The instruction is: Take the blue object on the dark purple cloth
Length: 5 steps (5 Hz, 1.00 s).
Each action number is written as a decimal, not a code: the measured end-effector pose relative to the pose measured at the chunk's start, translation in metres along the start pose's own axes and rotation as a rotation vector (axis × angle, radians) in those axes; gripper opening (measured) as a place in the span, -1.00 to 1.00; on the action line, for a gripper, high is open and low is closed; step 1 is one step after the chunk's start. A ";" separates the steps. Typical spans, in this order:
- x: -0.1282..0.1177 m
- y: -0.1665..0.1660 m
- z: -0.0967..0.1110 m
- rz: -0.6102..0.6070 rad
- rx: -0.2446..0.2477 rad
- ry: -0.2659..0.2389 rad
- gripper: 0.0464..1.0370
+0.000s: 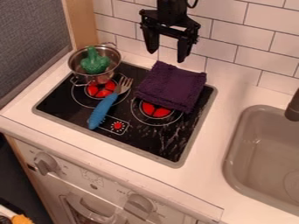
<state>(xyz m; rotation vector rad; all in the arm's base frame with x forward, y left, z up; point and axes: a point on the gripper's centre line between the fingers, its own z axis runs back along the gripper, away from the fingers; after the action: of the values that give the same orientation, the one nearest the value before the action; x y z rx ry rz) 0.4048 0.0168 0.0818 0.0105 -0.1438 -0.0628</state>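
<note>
Stove top (137, 133): reach-and-grasp step in hand, it seems — nothing picked up yet.
Purple cloth (172, 87): folded flat over part of a burner; likely the set-down spot, since the blue object isn't on it.
Gripper (168, 56): up beyond the cloth's far edge, jaws wide apart, holding and touching nothing.
Blue-handled fork (102, 111): beside the cloth, on the stove top — next move calls for lowering over the handle, then closing across it.
</note>
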 end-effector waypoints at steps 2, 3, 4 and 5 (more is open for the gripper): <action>-0.043 0.004 -0.028 0.010 -0.031 0.126 0.93; -0.062 0.016 -0.014 0.015 -0.001 0.128 0.93; -0.088 0.028 -0.005 0.013 0.043 0.142 0.93; -0.107 0.043 -0.015 0.069 0.072 0.177 0.93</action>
<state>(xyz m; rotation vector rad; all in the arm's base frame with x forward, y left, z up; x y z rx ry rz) 0.3034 0.0665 0.0523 0.0826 0.0301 0.0124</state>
